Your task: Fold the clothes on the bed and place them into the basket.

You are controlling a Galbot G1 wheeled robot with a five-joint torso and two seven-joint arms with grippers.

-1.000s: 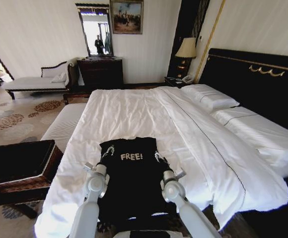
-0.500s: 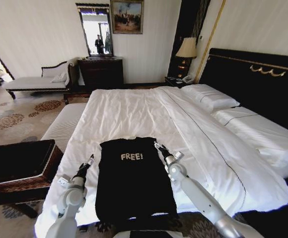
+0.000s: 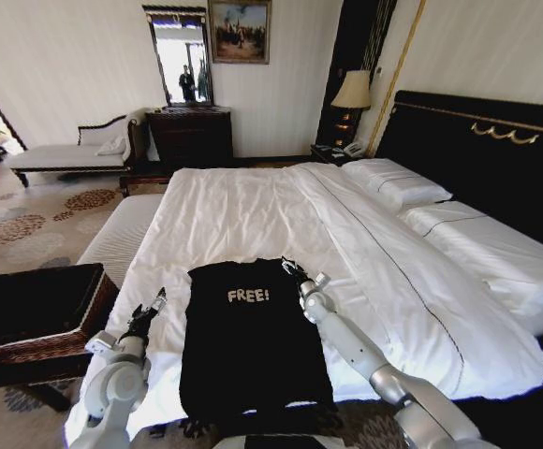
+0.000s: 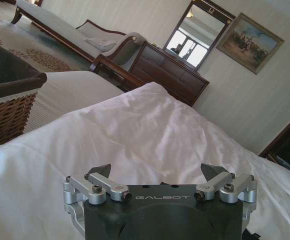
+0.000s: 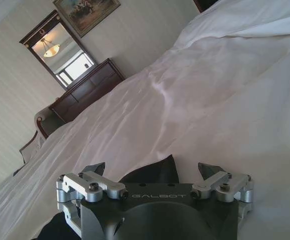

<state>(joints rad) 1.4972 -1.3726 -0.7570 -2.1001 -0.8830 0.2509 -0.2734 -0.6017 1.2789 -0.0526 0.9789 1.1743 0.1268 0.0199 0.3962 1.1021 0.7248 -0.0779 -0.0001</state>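
The T-shirt [image 3: 250, 341] lies partly folded on the bed [image 3: 253, 206]; both pincers, left [image 3: 150, 311] and right [image 3: 291, 272], gape empty; the basket [image 3: 37, 309] waits.

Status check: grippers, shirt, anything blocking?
Left gripper open, over duvet beside T-shirt. Right gripper open at shirt's top right corner. Shirt flat on bed, partly folded. Nothing in the way.
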